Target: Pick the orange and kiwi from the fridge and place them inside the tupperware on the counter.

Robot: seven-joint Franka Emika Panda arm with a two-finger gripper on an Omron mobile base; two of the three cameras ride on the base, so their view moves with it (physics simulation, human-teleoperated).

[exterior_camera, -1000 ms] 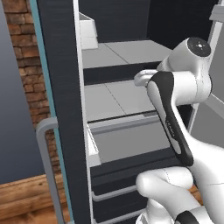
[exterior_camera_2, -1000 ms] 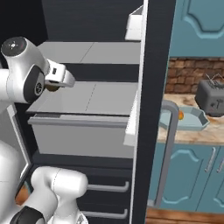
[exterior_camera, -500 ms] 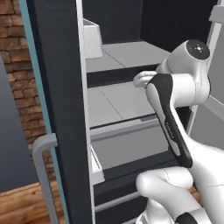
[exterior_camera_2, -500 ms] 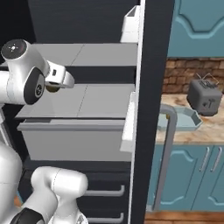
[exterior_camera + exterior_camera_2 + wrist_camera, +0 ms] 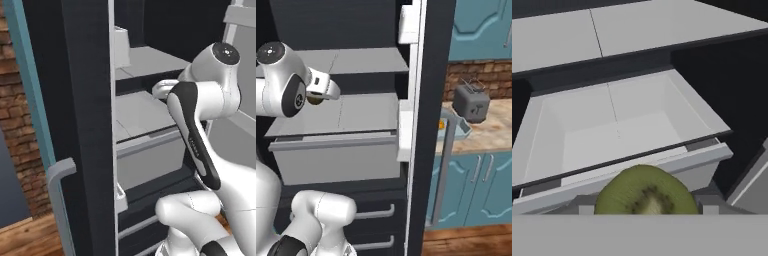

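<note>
My gripper (image 5: 643, 212) is clamped on the kiwi (image 5: 646, 191), bottom centre, over the fridge (image 5: 637, 30) drawer (image 5: 612, 135). Placing in tupperware left; orange status unclear.

Kitchen setting. Red-brown brick wall (image 5: 482, 74) behind teal-blue upper cabinets (image 5: 481, 22) and lower cabinets (image 5: 476, 190) with slim grey handles. Wooden plank floor (image 5: 27, 239) below. A grey toaster (image 5: 471, 102) stands near the wall. Lighting is even, without strong shadows.
</note>
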